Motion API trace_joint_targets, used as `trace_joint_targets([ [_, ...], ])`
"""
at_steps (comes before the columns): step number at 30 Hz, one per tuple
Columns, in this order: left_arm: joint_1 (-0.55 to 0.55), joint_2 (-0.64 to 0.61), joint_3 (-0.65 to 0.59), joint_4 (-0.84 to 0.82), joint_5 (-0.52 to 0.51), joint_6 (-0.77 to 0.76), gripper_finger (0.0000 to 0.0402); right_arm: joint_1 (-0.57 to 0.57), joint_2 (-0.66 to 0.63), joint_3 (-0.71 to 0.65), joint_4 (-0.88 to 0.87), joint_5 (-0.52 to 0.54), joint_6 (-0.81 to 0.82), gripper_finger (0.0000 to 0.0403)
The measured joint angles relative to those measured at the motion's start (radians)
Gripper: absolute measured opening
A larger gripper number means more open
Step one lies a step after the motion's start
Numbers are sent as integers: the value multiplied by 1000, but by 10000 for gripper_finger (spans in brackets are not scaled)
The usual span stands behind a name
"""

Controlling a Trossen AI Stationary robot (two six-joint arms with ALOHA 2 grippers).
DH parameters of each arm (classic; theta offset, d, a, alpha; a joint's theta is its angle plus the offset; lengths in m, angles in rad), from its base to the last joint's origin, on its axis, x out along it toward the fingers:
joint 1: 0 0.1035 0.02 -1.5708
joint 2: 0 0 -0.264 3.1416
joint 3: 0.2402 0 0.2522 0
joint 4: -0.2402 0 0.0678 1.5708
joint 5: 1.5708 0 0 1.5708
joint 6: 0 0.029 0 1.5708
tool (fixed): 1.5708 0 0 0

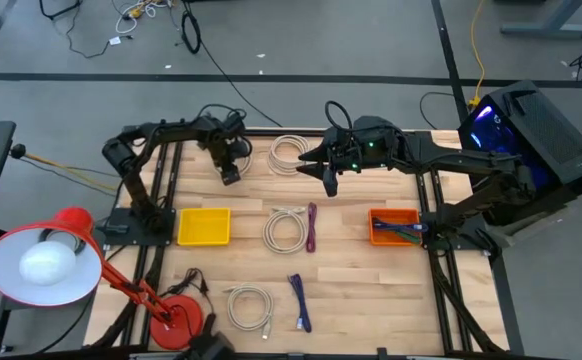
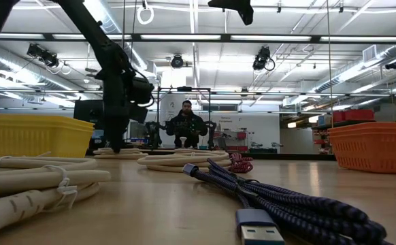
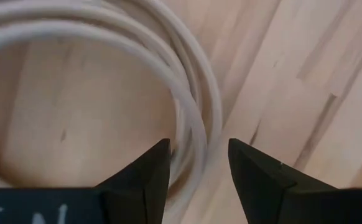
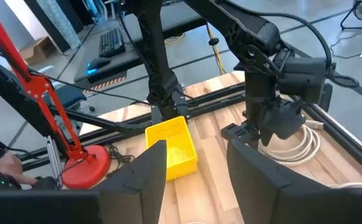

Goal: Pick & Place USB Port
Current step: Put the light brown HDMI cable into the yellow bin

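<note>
The left gripper (image 3: 198, 168) hangs low over a coiled white round cable (image 3: 187, 106) at the far edge of the table, its 2 fingers spread with nothing between them; a few strands of the coil lie directly ahead of the gap, the rest curving away to one side of the fingers. The risk, as I judge it, is that the fingers close on only 1 or 2 loops, so the coil unwinds or drags, or that the tips scrape the wood. The right gripper (image 1: 329, 182) waits raised beside another white coil, its fingers apart and empty; a sweep by either arm could bring them together.

The pale slatted wooden table (image 1: 351, 290) also carries a yellow plastic bin (image 1: 203, 226), an orange plastic bin (image 1: 393, 226), 3 more white coils, purple braided cables and a red desk lamp (image 1: 41, 262). Beyond lies a grey floor with loose cords; a person (image 2: 186, 126) sits far back under strip lights.
</note>
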Motion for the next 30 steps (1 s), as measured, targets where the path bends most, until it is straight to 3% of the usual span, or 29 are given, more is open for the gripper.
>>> trace_joint_targets([
  [8, -22, 70, 5, 17, -77, -50, 156, 0, 0, 0, 0, 0, 8, 168],
  [10, -27, 71, 3, 25, -116, -60, 118, 0, 0, 0, 0, 0, 8, 168],
  [12, -25, 70, 3, 26, -118, -63, 53, 0, 0, 0, 0, 0, 7, 168],
  [14, -25, 68, 6, 37, -124, -69, 27, 0, 0, 0, -1, 0, 4, 168],
  [18, -35, 42, 13, 17, -133, -105, 27, 0, 0, 0, -2, 1, -8, 168],
  [21, -59, -8, 43, -87, -165, -119, 27, 0, 0, 0, -2, 29, -35, 168],
  [26, -101, -142, 150, -229, -220, -143, 26, -10, 0, 0, -4, 56, -82, 168],
  [30, -142, -256, 252, -359, -203, -242, 26, -29, 0, 0, -22, 55, -108, 168],
])
